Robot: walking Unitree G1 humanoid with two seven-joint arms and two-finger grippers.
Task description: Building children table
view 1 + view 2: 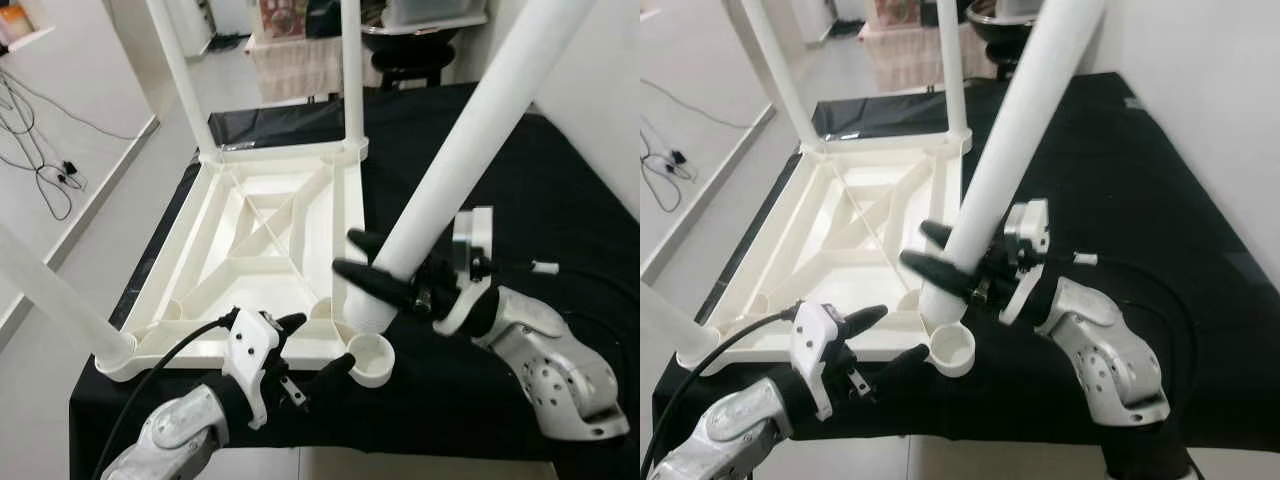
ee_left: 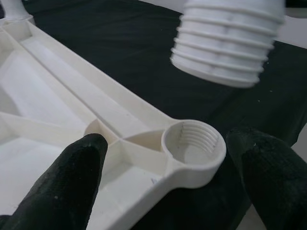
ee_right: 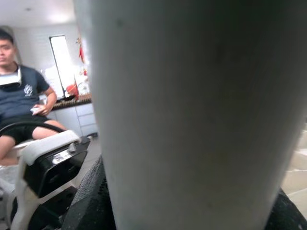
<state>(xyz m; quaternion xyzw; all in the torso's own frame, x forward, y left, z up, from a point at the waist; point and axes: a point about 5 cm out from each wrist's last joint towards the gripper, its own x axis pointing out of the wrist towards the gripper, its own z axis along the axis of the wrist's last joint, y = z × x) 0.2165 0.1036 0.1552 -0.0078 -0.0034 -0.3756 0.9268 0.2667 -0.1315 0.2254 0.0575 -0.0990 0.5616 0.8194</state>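
**Fourth leg hovering over the last socket**

The upside-down tabletop (image 1: 270, 250) is the big piece here, a white plastic frame with diagonal ribs, lying flat on the black cloth (image 1: 520, 190) that covers the bench, toward its left edge and reaching the near edge. It looks stiff and fairly light, moulded plastic, probably a bit slippery on the fabric, so it likely wants pinning down at a corner while anything gets twisted in. Three legs (image 1: 352, 70) already stand in their corners.

The loose leg (image 1: 450, 150) is a long smooth white tube, rigid and likely light, with a threaded end (image 2: 230, 48). The right gripper (image 1: 375, 270) has its jaws closed around the tube low down, just above the thread, which seems a sensible place to hold: less wobble near the tip. The surface looks slick, so a firm squeeze would be needed when turning. The leg leans to the right, its thread just above the socket and not yet in.

The empty socket (image 2: 194, 146) sits at the near right corner of the frame, ridged inside. The left gripper (image 1: 310, 345) has its jaws spread wide, one finger (image 2: 67, 182) resting on the frame rib and the other beside the socket, holding nothing.
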